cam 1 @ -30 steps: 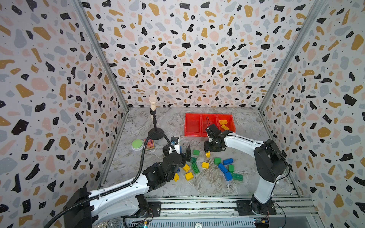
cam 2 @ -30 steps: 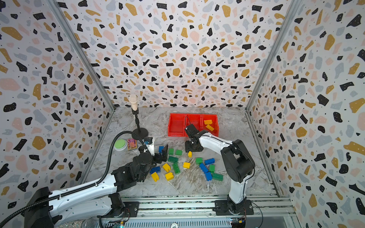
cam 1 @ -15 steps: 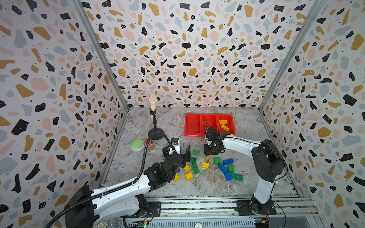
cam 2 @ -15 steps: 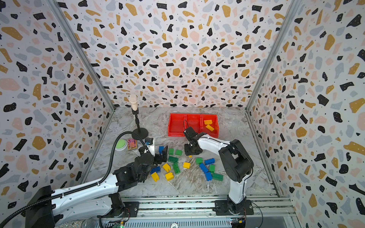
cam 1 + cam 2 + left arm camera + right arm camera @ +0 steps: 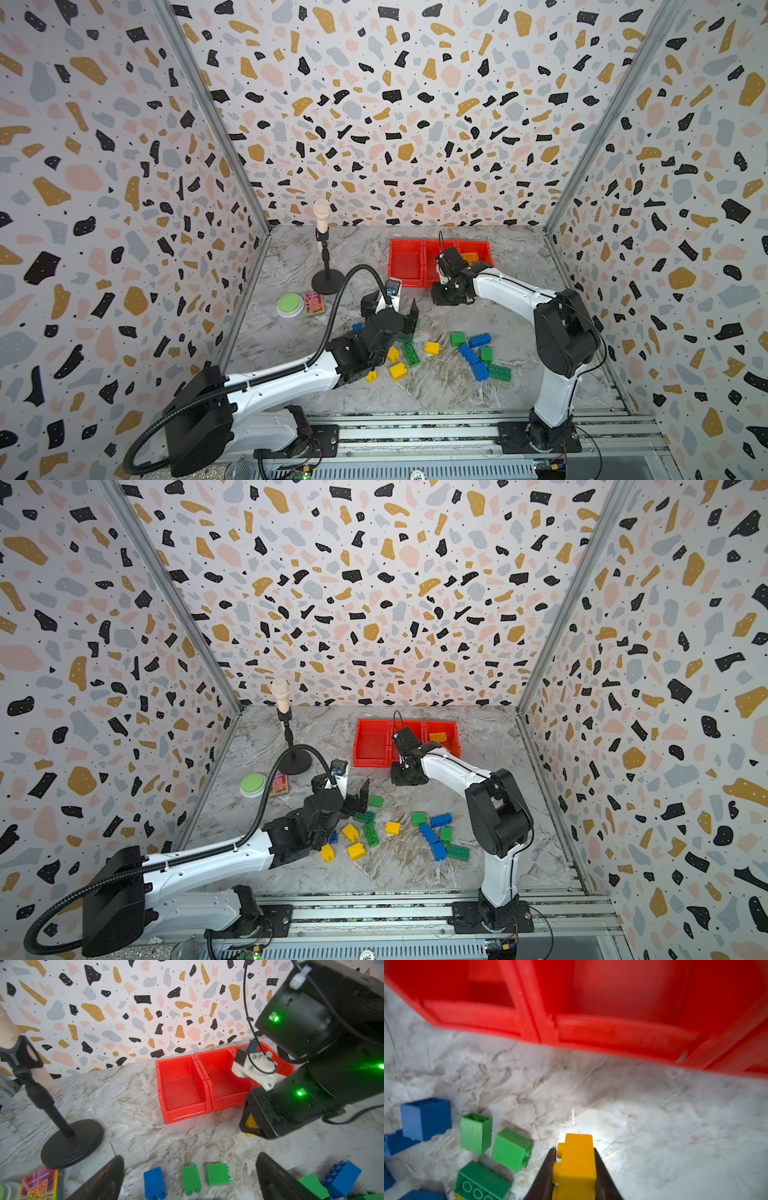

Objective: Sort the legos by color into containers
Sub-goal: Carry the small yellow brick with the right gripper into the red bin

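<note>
Lego (image 5: 576, 1167) in yellow sits clamped by right tool (image 5: 574, 1151); left tool (image 5: 190, 1158) gapes apart.

No legible text anywhere, print on small patterned box (image 5: 313, 303) (too blurred) unreadable

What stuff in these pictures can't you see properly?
- Right-hand red bin: the right arm covers part of it in both top views, so its yellow bricks can't be counted.
- Right tool: in both top views its own wrist hides the tips and the held yellow brick.
- Blue brick: half hidden by the left arm in a top view.
- Patterned box: print too small to read.
</note>
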You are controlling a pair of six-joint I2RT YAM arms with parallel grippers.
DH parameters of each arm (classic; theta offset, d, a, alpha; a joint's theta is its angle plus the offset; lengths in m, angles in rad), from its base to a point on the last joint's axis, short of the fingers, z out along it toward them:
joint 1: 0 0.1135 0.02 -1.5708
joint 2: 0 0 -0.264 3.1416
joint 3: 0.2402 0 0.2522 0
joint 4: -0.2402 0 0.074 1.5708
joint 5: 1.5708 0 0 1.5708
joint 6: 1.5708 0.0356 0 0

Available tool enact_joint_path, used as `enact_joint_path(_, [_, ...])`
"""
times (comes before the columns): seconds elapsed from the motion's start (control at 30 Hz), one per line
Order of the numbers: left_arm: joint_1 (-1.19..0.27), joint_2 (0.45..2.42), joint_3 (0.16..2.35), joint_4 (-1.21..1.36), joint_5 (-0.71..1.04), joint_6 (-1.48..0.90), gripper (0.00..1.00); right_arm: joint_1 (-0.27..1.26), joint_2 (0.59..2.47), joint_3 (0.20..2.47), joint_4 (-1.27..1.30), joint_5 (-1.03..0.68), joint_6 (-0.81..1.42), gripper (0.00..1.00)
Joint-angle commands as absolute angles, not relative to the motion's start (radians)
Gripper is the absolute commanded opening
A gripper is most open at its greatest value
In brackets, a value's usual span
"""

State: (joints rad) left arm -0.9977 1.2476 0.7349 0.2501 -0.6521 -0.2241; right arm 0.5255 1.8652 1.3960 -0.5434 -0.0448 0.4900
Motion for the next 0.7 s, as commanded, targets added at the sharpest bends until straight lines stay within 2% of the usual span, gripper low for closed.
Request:
enact_joint_path(0.0, [-0.993, 1.303, 0.804, 0.339, -0.570, -0.171, 1.00, 0.448, 1.838, 1.455, -0.567, 0.001, 0.447, 0.26])
enact_joint_path(0.2, [-0.994, 1.406, 0.923, 0.352, -0.481, -0.134, 1.00, 0.334, 1.893, 1.535, -0.542, 0.000, 0.416, 0.26])
enact_joint_path(0.5, [-0.993, 1.414, 0.962, 0.309, -0.482, -0.112, 1.00, 0.250, 2.036, 1.671, -0.531, -0.001, 0.395, 0.26])
enact_joint_path(0.57, [-0.994, 1.406, 0.958, 0.292, -0.486, -0.122, 1.00, 0.237, 2.062, 1.700, -0.529, -0.003, 0.390, 0.30])
enact_joint_path(0.67, [-0.994, 1.388, 0.947, 0.274, -0.495, -0.134, 1.00, 0.226, 2.091, 1.759, -0.566, -0.009, 0.379, 0.41])
